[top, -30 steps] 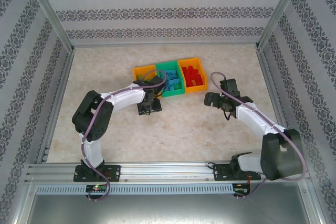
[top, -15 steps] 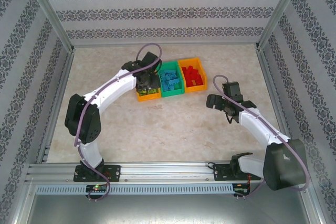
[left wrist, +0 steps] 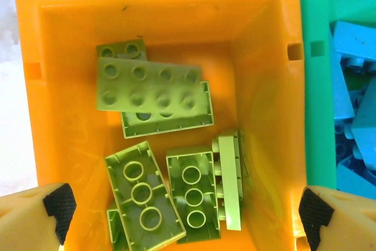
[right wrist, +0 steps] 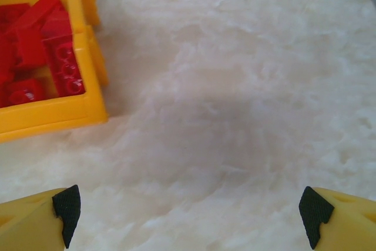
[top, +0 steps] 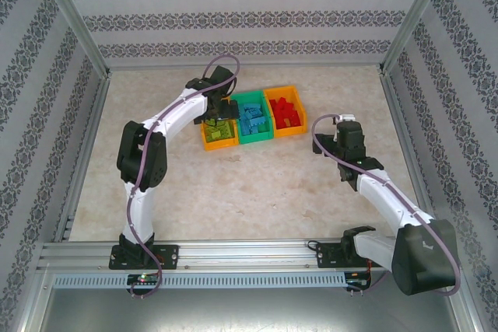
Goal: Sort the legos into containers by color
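Three containers stand in a row: a left orange bin (top: 207, 143), a green bin (top: 254, 138) and a right orange bin (top: 289, 131). My left gripper (top: 220, 111) hangs over the left orange bin (left wrist: 258, 86), open, with nothing between its fingers. Below it lie several lime green legos (left wrist: 153, 89), some upside down. Blue legos (left wrist: 352, 86) fill the green bin (left wrist: 314, 86) beside it. Red legos (right wrist: 41, 45) sit in the right orange bin (right wrist: 53, 116). My right gripper (top: 347, 127) is open over bare table to the right of that bin.
The pale marbled tabletop (top: 257, 184) lies in front of the bins. Metal frame posts and patterned walls (top: 249, 21) close in the back and both sides.
My left arm swung from the table in front of the bins to above the left orange bin, and its jaws opened. My right arm drew back and turned slightly rightward.
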Robot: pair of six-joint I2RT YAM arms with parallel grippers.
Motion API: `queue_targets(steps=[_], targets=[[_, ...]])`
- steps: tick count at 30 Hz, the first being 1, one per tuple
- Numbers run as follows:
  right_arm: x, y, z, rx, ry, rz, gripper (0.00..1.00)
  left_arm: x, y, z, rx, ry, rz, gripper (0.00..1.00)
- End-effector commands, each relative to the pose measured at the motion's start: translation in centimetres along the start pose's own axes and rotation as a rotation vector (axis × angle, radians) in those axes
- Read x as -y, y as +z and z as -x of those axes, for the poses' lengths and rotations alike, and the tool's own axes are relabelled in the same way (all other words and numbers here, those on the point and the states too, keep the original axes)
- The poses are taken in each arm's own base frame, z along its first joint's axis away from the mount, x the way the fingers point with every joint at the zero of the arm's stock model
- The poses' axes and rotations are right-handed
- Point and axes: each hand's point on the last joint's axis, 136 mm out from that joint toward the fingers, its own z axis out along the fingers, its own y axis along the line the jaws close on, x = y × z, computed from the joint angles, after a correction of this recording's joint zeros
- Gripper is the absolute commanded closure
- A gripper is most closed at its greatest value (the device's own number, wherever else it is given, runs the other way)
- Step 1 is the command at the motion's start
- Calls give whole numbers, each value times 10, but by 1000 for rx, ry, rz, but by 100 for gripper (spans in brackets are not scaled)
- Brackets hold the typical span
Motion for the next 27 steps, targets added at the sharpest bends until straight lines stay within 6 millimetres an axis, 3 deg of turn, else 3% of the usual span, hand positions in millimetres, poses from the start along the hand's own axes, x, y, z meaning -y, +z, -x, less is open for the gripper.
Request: queue_targets(steps=[1,6,11,15,17,19,27], targets=[[17,8,15,141,-36,-61,2,-11,-17,7,28,6,28,1],[33,23,7,222,8,-86,2,-21,-35,14,90,23,51,1],[38,25,29,360,55,-66,2,-33,-55,22,228,90,55,1],[30,58,19,340,51,-31,2,-63,-69,25,372,184,150,1],[26,58,23,386,40,-32,2,-77,-75,27,431,214,175,1],[35,55,19,367,76,-57,2,-95,-74,24,470,226,199,1],[27,59,21,355,46,-14,2,-144,-56,14,691,219,203,1]])
